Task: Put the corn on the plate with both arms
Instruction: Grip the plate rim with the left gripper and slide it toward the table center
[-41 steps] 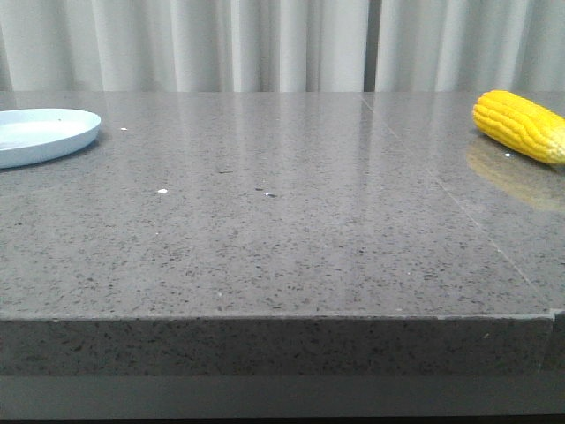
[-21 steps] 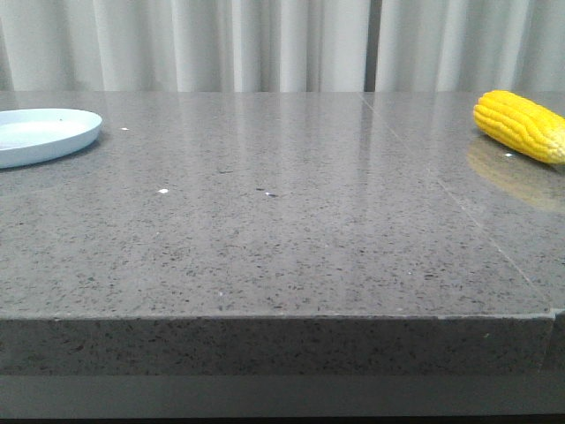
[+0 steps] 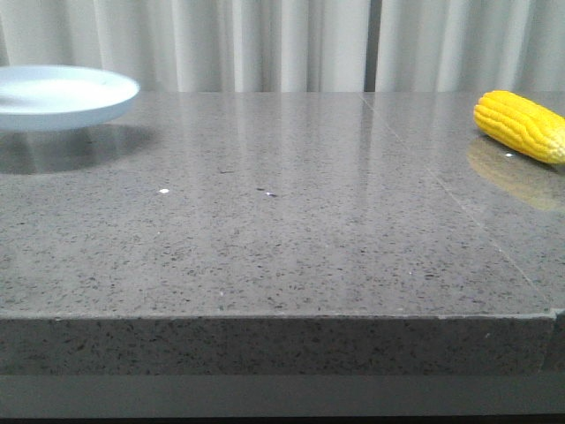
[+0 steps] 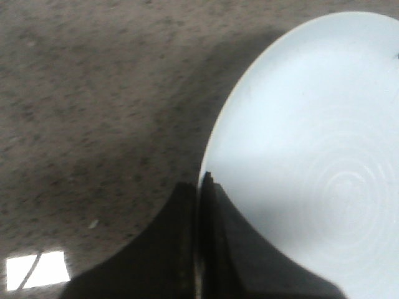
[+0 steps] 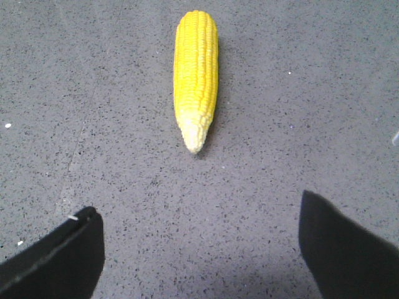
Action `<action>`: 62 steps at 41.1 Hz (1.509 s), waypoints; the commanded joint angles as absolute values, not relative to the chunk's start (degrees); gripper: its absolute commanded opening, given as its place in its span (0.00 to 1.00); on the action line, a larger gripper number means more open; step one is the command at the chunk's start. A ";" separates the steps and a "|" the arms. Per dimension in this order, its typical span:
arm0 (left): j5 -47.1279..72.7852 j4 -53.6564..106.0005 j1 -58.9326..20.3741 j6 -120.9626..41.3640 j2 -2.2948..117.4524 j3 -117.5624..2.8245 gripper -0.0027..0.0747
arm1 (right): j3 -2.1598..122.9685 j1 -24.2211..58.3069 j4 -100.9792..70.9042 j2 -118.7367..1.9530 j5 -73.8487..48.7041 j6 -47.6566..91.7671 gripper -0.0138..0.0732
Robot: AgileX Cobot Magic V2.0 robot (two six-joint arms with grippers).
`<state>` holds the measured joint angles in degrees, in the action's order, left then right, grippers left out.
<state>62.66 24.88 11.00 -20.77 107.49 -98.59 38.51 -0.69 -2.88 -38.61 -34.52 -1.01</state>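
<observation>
The left gripper (image 4: pixel 198 249) pinches the plate's (image 3: pixel 62 97) rim, holding it above the grey table (image 3: pixel 282 230) at ten o'clock. The right gripper (image 5: pixel 199 249) hovers, spread wide, over the corn (image 5: pixel 196 75) lying at two o'clock.

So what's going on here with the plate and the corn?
The left tool is shut on the rim of the pale plate, which hangs above the grey table at the left, casting a shadow below it. The corn lies on the table at the far right, untouched. The right tool hovers open in front of the corn's pale tip, not touching it. Nothing is on the plate yet.
</observation>
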 commanded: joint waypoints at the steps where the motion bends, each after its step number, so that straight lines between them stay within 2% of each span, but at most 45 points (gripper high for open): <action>1: 63.39 28.66 6.93 -20.92 103.81 -102.04 0.01 | 39.89 -1.03 -2.78 -38.90 -30.73 -0.35 0.91; 23: 61.01 28.55 -15.08 -20.92 106.08 -102.51 0.01 | 39.89 -1.03 -2.78 -38.90 -30.73 -0.35 0.91; 30: 60.38 28.55 -17.98 -20.92 108.68 -102.51 0.01 | 39.89 -1.03 -2.78 -38.90 -30.73 -0.35 0.91; 41: 62.12 28.33 -18.34 -20.92 111.61 -102.51 0.02 | 39.89 -1.03 -2.78 -38.90 -30.73 -0.35 0.91; 44: 63.06 28.33 -18.34 -20.92 112.01 -102.51 0.10 | 39.89 -1.03 -2.78 -38.90 -30.73 -0.35 0.91; 51: 64.76 27.22 -18.24 -20.92 111.96 -102.81 0.43 | 39.89 -1.03 -2.78 -38.90 -30.73 -0.35 0.91; 54: 66.64 25.91 -18.24 -20.92 111.61 -103.85 0.53 | 39.89 -1.03 -2.78 -38.90 -30.73 -0.35 0.91; 57: 68.75 24.16 -18.24 -20.36 110.86 -105.25 0.58 | 39.89 -1.03 -2.78 -38.90 -30.73 -0.35 0.91; 62: 71.34 20.16 -18.58 -18.04 108.35 -107.45 0.59 | 39.89 -1.03 -2.78 -38.90 -30.73 -0.35 0.91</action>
<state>69.82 21.32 -17.87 -19.96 114.03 -104.19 38.51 -0.69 -2.88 -38.61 -34.52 -1.01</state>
